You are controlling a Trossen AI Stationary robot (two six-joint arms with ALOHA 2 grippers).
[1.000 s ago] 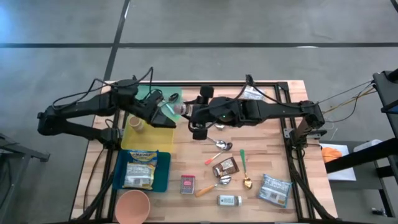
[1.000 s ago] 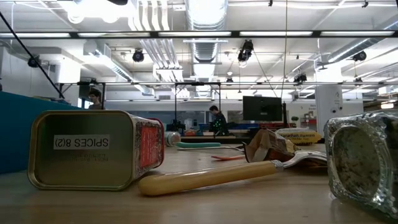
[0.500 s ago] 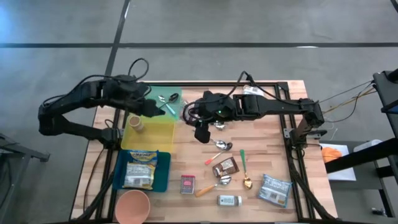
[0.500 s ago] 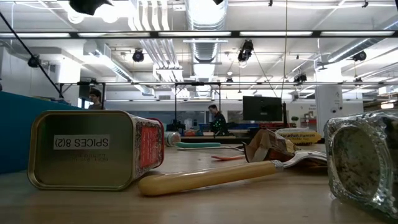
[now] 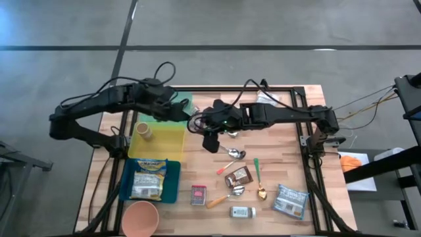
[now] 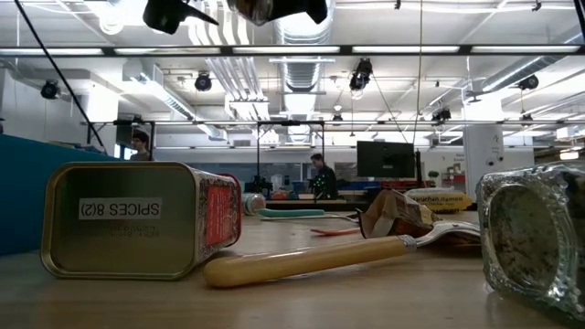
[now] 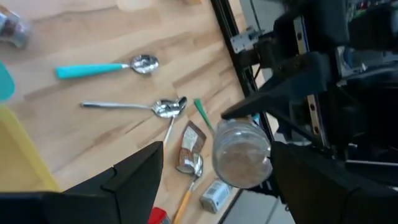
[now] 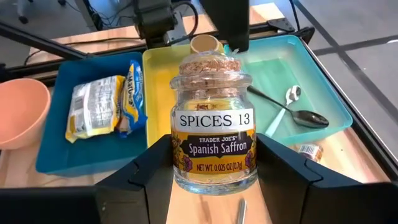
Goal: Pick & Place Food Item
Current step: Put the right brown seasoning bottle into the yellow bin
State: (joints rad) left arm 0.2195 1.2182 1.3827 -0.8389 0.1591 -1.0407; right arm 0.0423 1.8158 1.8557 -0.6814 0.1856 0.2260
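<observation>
A glass jar of saffron point(image 8: 214, 127) with a cork lid and a "SPICES 13" label is held in the air over the table's far middle, with my right gripper point(image 8: 214, 186) shut on it. In the high view the jar point(image 5: 195, 122) hangs just right of the yellow tray point(image 5: 168, 146). My left gripper point(image 5: 182, 112) stands open just left of it, over the teal tray point(image 5: 176, 103). In the left wrist view the jar point(image 7: 241, 155) shows farther off, beyond my left gripper's spread fingers. My right gripper pinches the jar's lower body point(image 8: 181, 168) between its two fingers, one on each side at the label's height. The fingers come from the table's right, slanting down. The jar is lifted clear of the table, its cork lid pointing away from the wrist.
The yellow tray holds a small cup point(image 5: 143, 131); the blue tray point(image 5: 125, 181) holds food packets point(image 5: 146, 178). A pink bowl point(image 5: 139, 218) stands near left. Spoons point(image 5: 231, 153), a brown packet point(image 5: 239, 176), a spice tin point(image 5: 198, 195), a small jar point(image 5: 243, 212) and a packet point(image 5: 290, 200) lie on the right half.
My left gripper has drawn back from the jar toward the table's left, then come close again, tipping more downward; it stays open. My right gripper has rolled about its own line with the jar and sunk a little, still shut on it.
</observation>
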